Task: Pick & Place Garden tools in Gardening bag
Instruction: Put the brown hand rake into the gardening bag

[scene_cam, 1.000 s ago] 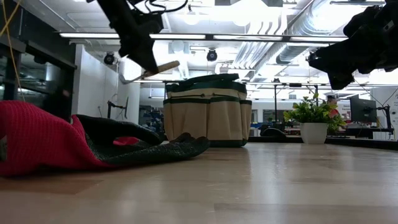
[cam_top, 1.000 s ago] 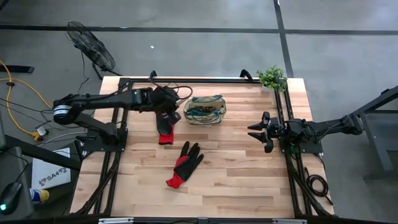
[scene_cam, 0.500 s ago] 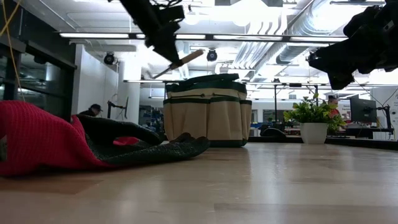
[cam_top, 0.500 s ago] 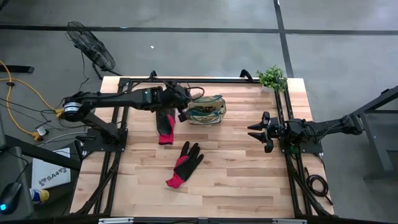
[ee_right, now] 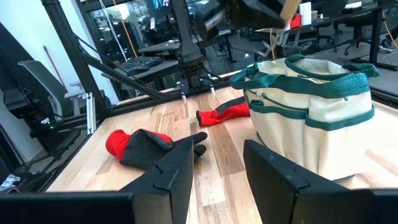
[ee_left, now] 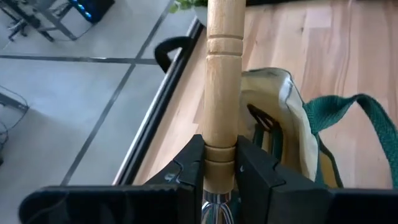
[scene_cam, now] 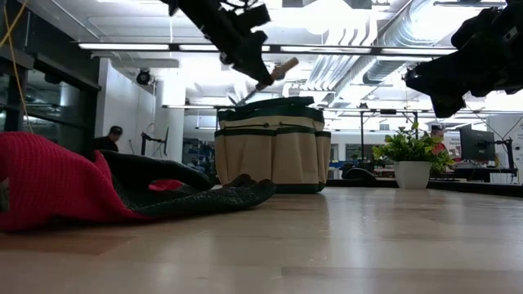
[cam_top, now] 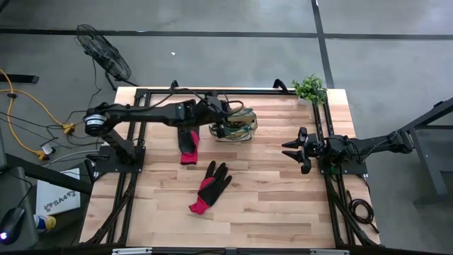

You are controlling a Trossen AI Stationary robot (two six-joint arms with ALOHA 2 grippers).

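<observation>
My left gripper (cam_top: 225, 120) is shut on a wooden-handled garden tool (scene_cam: 276, 72) and hangs in the air over the left rim of the gardening bag (cam_top: 244, 127). The bag, tan with green trim, stands upright on its base (scene_cam: 274, 147) at the table's far middle. Two black-and-red gloves lie flat on the table, one (cam_top: 187, 145) left of the bag and one (cam_top: 210, 188) nearer the front. My right gripper (cam_top: 290, 150) waits open at the table's right side, with nothing between its fingers (ee_right: 174, 168). My left gripper pinches the tool's wooden handle (ee_left: 219, 158) between its two fingers, close to the metal collar. The fingers lie across the handle. Its free end (scene_cam: 288, 64) sticks out beyond them, slanting upward. The tool is lifted clear, above the bag's open top.
A green potted plant (cam_top: 309, 87) stands at the far right corner. The black frame rails (cam_top: 127, 191) run along the table's left and right sides. Bare wood lies between the front glove and my right gripper.
My left gripper has carried the tool toward the table's right edge, from above the left glove to over the bag's rim. It has rolled on the way, and the handle's free end now slants up more steeply. Bag and gloves have stayed put.
</observation>
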